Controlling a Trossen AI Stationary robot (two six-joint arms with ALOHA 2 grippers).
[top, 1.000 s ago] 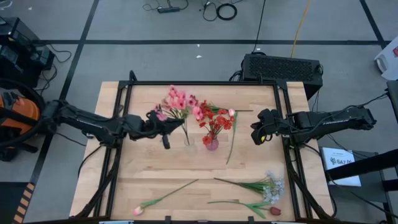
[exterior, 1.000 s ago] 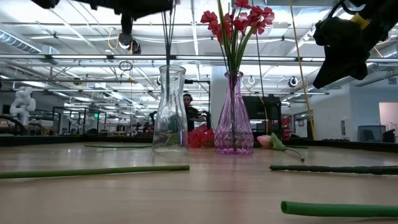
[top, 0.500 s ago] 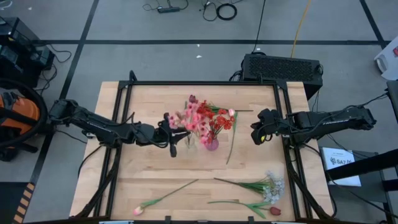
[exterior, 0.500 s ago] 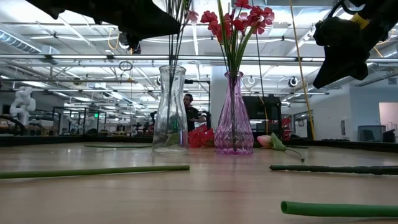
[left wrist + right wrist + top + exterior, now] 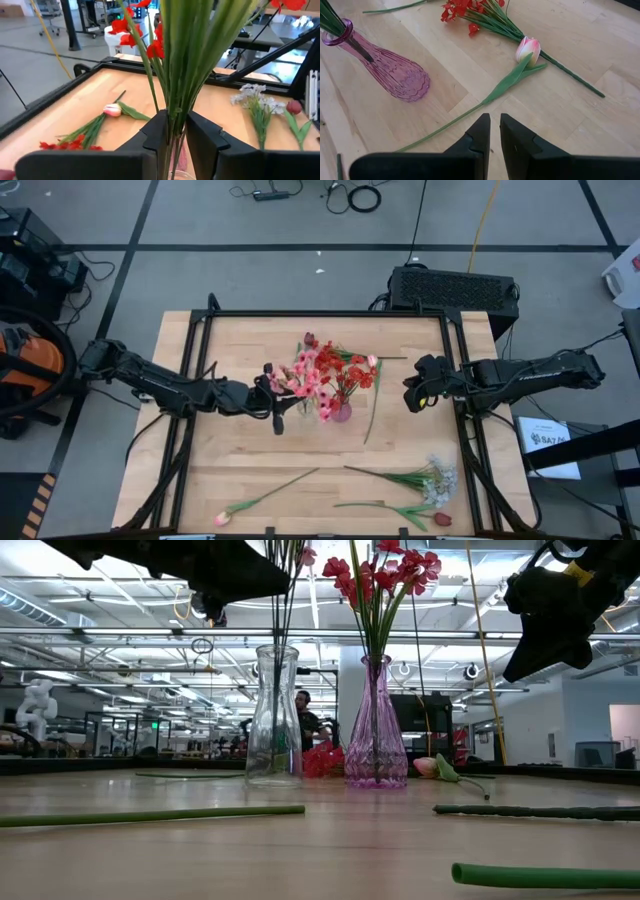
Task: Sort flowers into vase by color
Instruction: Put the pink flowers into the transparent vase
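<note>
The clear glass vase (image 5: 273, 715), smooth and narrow-necked, held thin green stems topped by pink blooms (image 5: 305, 377). The left gripper (image 5: 175, 131) stood over its mouth, fingers slightly spread with the stems between them. Beside it, the ribbed pink glass vase (image 5: 376, 725) held red flowers (image 5: 385, 568). The right gripper (image 5: 494, 131) hovered near a pink tulip (image 5: 528, 49) on the wooden table (image 5: 230, 450), fingers narrowly parted, empty.

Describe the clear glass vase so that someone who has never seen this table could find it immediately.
On the wooden table, look to the middle, where two vases stand side by side just in front of the left gripper. The clear glass vase is the one nearer that gripper, holding the pink flowers. Its neighbour, the purple vase, is tinted and holds the red flowers.
</note>
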